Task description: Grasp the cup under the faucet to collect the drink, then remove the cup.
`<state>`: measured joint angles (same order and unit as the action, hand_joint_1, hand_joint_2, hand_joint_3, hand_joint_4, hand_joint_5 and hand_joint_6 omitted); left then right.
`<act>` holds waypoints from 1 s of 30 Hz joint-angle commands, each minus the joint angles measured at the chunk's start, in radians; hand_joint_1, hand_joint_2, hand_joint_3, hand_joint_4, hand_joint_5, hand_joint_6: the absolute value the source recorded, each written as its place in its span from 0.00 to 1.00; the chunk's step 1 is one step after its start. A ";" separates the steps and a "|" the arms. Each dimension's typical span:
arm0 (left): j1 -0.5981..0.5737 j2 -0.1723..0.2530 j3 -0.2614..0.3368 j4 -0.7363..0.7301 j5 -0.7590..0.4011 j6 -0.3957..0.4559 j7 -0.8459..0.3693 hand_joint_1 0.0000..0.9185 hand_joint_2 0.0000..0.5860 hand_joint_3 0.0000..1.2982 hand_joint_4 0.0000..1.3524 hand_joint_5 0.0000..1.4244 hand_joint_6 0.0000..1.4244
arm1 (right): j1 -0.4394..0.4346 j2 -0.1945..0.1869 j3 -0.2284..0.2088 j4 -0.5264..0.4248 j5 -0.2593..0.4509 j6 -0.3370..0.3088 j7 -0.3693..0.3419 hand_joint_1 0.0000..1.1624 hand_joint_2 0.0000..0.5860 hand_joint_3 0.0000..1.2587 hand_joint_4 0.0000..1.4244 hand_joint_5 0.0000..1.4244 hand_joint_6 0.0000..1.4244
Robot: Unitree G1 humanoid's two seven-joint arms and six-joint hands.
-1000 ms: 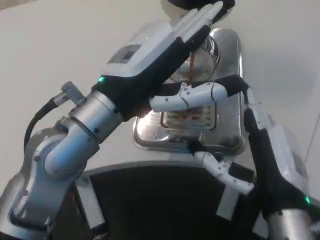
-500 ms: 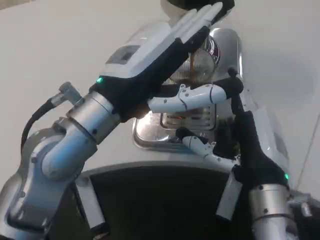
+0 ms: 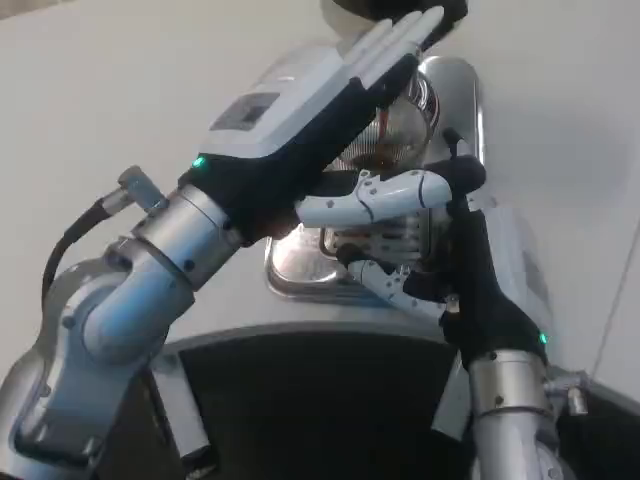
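Clear cup [image 3: 400, 135] with dark drink stands on steel drip tray [image 3: 300, 262] below faucet [image 3: 392, 12]; left hand [image 3: 300, 120] reaches over it, fingers straight, holding nothing; right hand [image 3: 470, 270] beside cup, grip indeterminable.

**Count on the surface**

One cup [image 3: 395, 135], clear, with dark drink in its base, stands at about 12 o'clock. One faucet [image 3: 395, 12] sits just above it. One steel tray [image 3: 305, 262] lies beneath the cup. Two hands: the left hand [image 3: 300, 120] at 11 o'clock, the right hand [image 3: 470, 270] at 4 o'clock. One white surface [image 3: 120, 90] carries the tray.
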<state>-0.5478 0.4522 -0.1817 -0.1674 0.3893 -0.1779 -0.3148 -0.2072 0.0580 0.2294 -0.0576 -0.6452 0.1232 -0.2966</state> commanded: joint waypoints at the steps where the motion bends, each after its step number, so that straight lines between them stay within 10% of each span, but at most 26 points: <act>1: 0.042 0.012 -0.025 0.009 0.015 -0.001 -0.032 0.00 0.28 0.00 0.00 0.00 0.00 | -0.029 0.026 0.009 0.019 0.013 0.008 -0.033 0.83 0.31 0.00 0.00 0.00 0.00; 30: 0.344 0.073 0.216 -0.030 0.096 -0.007 0.176 0.00 0.30 0.00 0.00 0.00 0.00 | -0.230 0.005 -0.021 0.215 0.069 -0.018 -0.067 0.85 0.31 0.00 0.00 0.00 0.01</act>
<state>-0.2362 0.5262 0.0231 -0.2057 0.4729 -0.1748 -0.1706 -0.4243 0.0637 0.2097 0.1365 -0.5904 0.1230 -0.3463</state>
